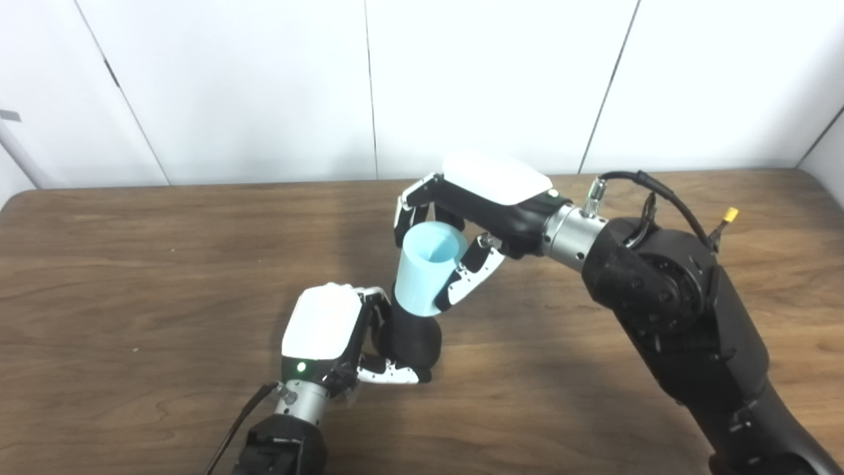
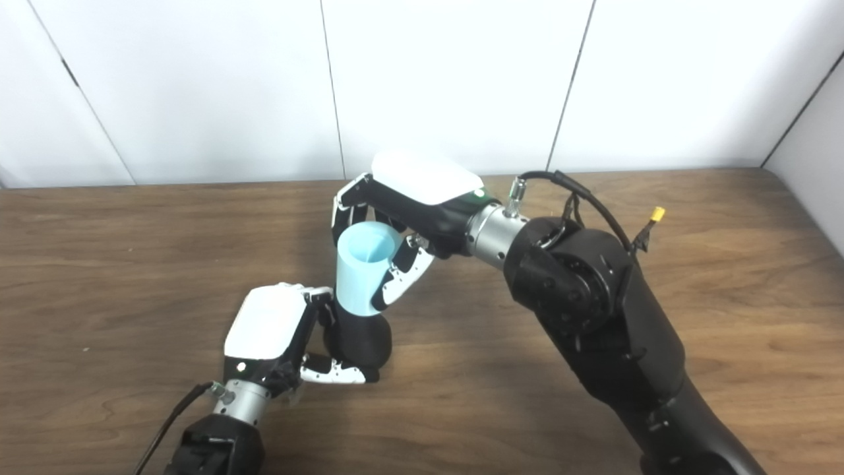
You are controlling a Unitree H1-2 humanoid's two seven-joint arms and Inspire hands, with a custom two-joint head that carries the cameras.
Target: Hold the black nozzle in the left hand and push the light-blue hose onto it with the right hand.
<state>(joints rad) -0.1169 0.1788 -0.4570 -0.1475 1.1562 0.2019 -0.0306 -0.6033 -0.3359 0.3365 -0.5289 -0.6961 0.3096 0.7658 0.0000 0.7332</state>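
The black nozzle [image 1: 414, 338] stands on the wooden table [image 1: 132, 277], near the middle front. My left hand [image 1: 333, 333] is shut on it from the left, thumb across its near side. The light-blue hose [image 1: 425, 267], a short wide tube with its open end facing up, sits on top of the nozzle, tilted slightly to the right. My right hand [image 1: 461, 218] is shut on the hose from the right, fingers at its far side and thumb on its right. The same stack shows in the right eye view, hose [image 2: 362, 270] over nozzle [image 2: 359, 343].
The right forearm [image 1: 666, 297] lies across the table's right half, with a black cable and a yellow connector [image 1: 730, 214] above it. White wall panels stand behind the table's far edge.
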